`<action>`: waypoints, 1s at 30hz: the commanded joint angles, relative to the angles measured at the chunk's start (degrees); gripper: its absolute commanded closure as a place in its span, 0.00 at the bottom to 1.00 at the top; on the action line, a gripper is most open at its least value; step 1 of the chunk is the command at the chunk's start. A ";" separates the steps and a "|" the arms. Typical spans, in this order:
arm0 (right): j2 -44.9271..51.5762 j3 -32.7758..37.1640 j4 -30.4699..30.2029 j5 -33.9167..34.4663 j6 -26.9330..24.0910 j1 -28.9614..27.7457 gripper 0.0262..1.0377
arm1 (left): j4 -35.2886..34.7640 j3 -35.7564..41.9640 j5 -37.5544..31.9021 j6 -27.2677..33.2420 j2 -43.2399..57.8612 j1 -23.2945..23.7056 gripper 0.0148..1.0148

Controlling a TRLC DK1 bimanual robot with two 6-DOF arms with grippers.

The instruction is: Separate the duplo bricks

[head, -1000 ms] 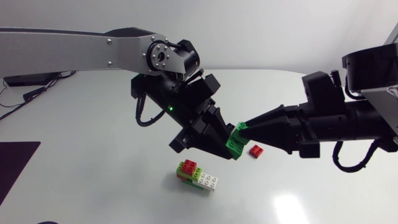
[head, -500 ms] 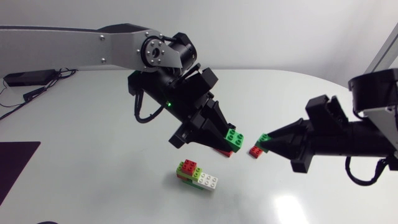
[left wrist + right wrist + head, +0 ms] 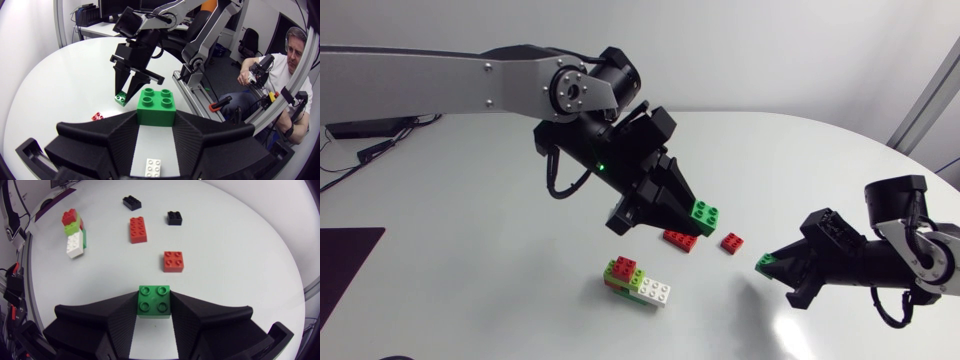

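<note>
My left gripper [image 3: 696, 222] hangs above the table's middle, shut on a green four-stud brick [image 3: 704, 213], which sits between its fingers in the left wrist view [image 3: 156, 106]. Low over the table at the right, my right gripper [image 3: 772, 266] is shut on a second green brick [image 3: 765, 263], seen between its fingers in the right wrist view [image 3: 154, 300]. The two green bricks are well apart. A stack [image 3: 635, 281] of red, lime, green and white bricks stands on the table below the left gripper.
A longer red brick [image 3: 680, 240] and a small red brick [image 3: 731, 242] lie loose between the grippers. Two black bricks [image 3: 132, 202] [image 3: 174, 218] lie farther off in the right wrist view; the left arm hides them from above.
The two green bricks, joined a second ago, have come apart. My right arm has drawn back to the right and down with one; my left gripper keeps the other.
</note>
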 commanded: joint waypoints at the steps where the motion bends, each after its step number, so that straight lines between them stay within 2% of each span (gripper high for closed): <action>1: 5.12 -1.71 2.14 -0.32 -3.74 -2.72 0.71 | 0.87 -1.65 0.30 -1.66 -0.37 -0.58 0.84; 6: 11.63 -3.73 8.55 -1.81 -4.09 -3.69 0.71 | 2.80 -2.71 -0.05 -2.89 -0.20 -0.93 0.84; 14: 13.30 -4.44 9.52 -2.34 -5.93 -2.81 0.69 | 4.65 -2.97 -0.93 -4.65 -0.11 -2.51 0.84; 16: 11.63 -4.79 9.17 -2.34 -6.02 -2.90 0.55 | 4.74 -2.88 -0.93 -4.83 -0.11 -2.60 0.84; 18: 8.29 -5.14 8.20 -2.34 -6.02 -3.16 0.28 | 4.74 -2.62 -1.37 -5.00 -0.02 -2.86 0.84; 19: 6.35 -5.05 6.88 -2.34 -6.02 -3.34 0.16 | 4.74 -2.62 -1.89 -5.00 -0.02 -2.95 0.84; 21: 1.96 -4.44 3.81 -3.75 -5.93 -4.13 0.10 | 4.83 -2.53 -2.51 -5.00 -0.02 -3.21 0.82; 27: -9.29 2.24 -10.34 -9.90 -4.79 -6.32 0.06 | 5.88 -2.53 -4.79 -5.53 -0.20 -4.36 0.79; 30: -8.41 8.66 -21.33 -17.19 -4.18 -7.64 0.06 | 8.60 -3.06 -6.20 -7.11 -0.90 -4.71 0.79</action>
